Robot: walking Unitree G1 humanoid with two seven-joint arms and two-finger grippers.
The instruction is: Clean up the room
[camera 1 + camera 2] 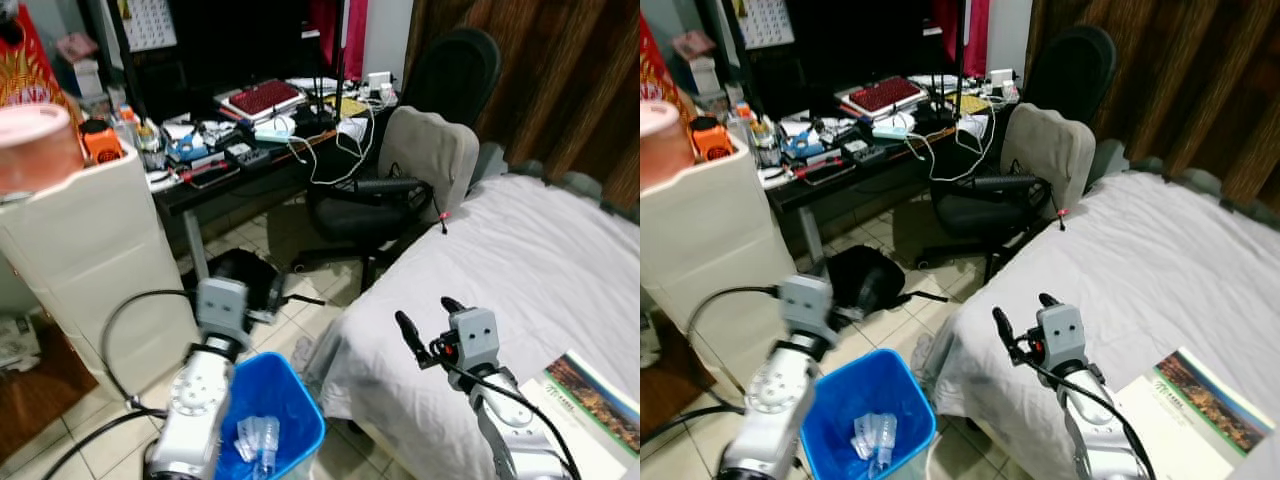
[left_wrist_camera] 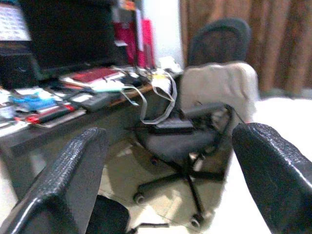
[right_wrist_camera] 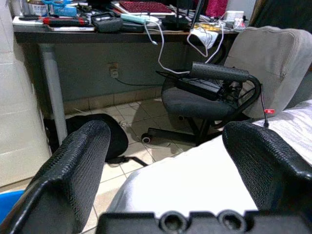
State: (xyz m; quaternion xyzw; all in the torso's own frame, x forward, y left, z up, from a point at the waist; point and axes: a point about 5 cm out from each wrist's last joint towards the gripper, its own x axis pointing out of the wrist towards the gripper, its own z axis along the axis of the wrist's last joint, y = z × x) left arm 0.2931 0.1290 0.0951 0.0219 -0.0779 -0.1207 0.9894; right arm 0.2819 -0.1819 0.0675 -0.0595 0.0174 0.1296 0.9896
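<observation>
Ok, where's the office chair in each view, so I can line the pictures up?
Left eye view: office chair at upper centre, between desk and bed.
Right eye view: same spot, slightly further left.
Left wrist view: straight ahead, framed between the black fingers.
Right wrist view: ahead, beyond the bed's edge.
Shared landmark: the red keyboard on the desk.

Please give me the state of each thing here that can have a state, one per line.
Left gripper: jaws open, empty.
Right gripper: jaws open, empty, above the bed edge.
Blue plastic bin: upright, open, clear plastic bottles inside.
Black office chair: upright, beside the desk, grey cover over its backrest.
Thin magazine: closed, flat on the grey bed sheet.
</observation>
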